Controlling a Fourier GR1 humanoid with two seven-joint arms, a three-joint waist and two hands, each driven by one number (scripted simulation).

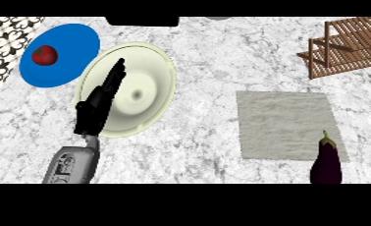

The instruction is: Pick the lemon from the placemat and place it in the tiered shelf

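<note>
I see no lemon; the grey placemat (285, 124) is mostly bare. An eggplant (327, 160) overlaps its near corner: smooth, so I'd grasp mid-body. My left robot hand (101, 99) rests released over the cream plate (156, 92); shelf (339, 45) waits far right.

So the thing on the grey placemat (282, 122) is a dark purple eggplant (326, 163), stem pointing away, on its near right corner, far right of the left hand (98, 104). The wooden tiered shelf (340, 48) sits farther back right.
</note>
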